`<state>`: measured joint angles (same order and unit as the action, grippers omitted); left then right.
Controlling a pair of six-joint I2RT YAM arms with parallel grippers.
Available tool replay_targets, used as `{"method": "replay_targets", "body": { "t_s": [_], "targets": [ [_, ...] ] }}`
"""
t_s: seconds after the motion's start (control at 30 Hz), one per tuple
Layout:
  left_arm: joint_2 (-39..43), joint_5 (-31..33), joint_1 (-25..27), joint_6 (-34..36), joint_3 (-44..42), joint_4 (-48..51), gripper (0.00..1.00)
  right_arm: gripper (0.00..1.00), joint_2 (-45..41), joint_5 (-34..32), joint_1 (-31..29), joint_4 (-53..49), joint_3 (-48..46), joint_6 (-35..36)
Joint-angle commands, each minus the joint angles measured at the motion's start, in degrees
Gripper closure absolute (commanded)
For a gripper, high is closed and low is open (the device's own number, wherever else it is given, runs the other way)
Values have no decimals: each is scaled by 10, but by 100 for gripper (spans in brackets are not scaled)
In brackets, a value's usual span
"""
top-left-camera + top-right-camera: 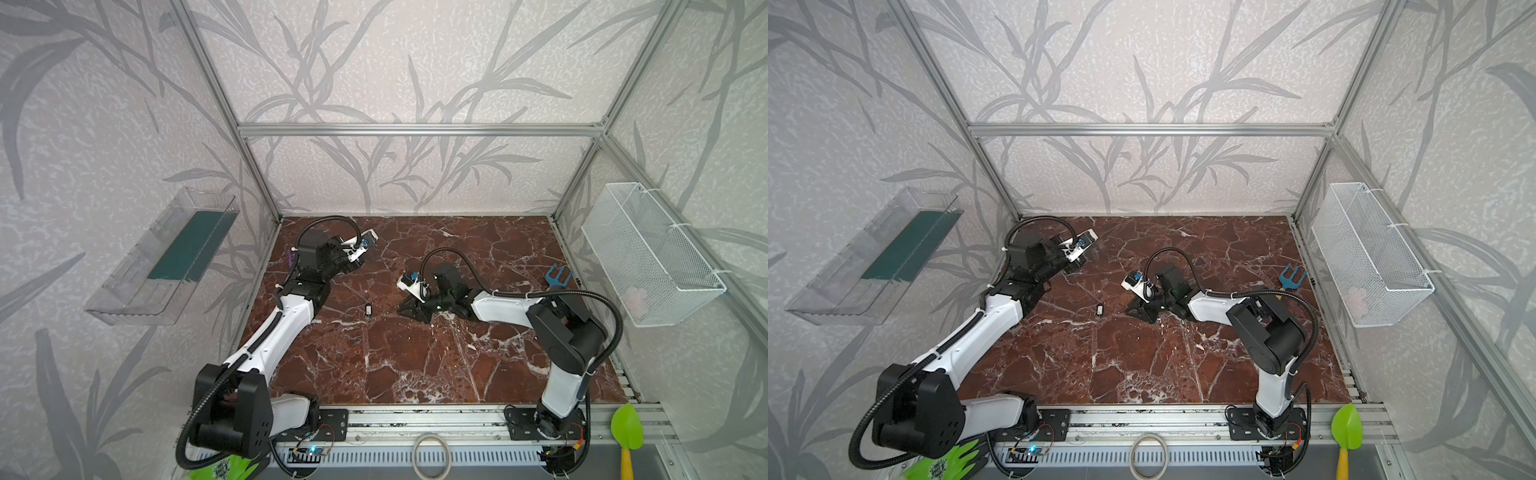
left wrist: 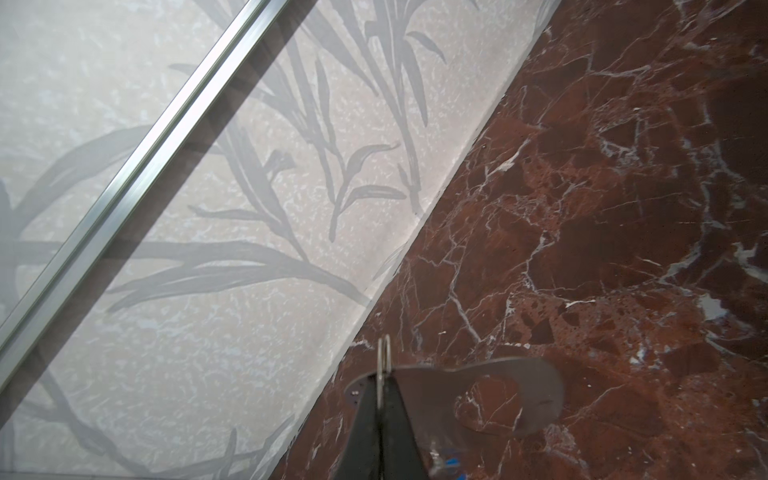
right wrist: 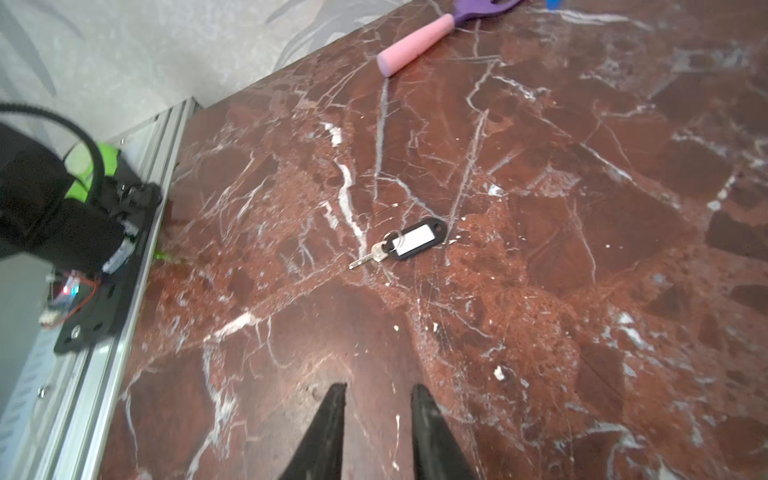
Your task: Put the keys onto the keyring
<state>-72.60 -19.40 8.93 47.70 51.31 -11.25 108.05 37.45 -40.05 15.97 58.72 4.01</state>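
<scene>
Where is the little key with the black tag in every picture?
In a top view: key with the black tag on the table, left of the right pincer.
In a top view: same spot, left of the pincer.
Left wrist: not in it.
Right wrist: centre, beyond the pincer.
Shared landmark: right pincer.

one key (image 3: pixel 397 245), silver, on a small split ring with a black tag bearing a white label, lay flat near the middle of the marble table (image 3: pixel 582 291). a wire loop (image 2: pixel 385 353) stood upright at the tip of the left pincer.
</scene>
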Motion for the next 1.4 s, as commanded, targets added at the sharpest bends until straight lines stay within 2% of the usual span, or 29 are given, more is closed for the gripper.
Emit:
{"method": "replay_targets", "body": {
  "t_s": [0.0, 0.1, 0.17, 0.3, 0.5, 0.63, 0.97, 1.37],
  "targets": [
    [20, 28, -12, -18, -6, -20, 100, 72, 31, -15, -31, 5, 42, -75],
    [26, 47, -14, -25, -12, -22, 100, 76, 71, -61, -49, -26, 91, -127],
    [30, 57, -15, -33, -20, -28, 100, 78, 88, -80, -57, -43, 116, -137],
    [39, 78, -15, -35, -34, -37, 100, 77, 116, -116, -81, -89, 162, -100],
    [54, 90, -26, -48, -45, -31, 100, 77, 154, -137, -83, -92, 203, -54],
    [59, 84, -29, -59, -52, -37, 100, 77, 187, -137, -84, -132, 252, -27],
    [60, 75, -30, -61, -54, -29, 100, 78, 194, -151, -95, -105, 253, -13],
    [53, 75, -32, -58, -52, -24, 100, 79, 217, -136, -106, -101, 280, -17]
  ]
}}
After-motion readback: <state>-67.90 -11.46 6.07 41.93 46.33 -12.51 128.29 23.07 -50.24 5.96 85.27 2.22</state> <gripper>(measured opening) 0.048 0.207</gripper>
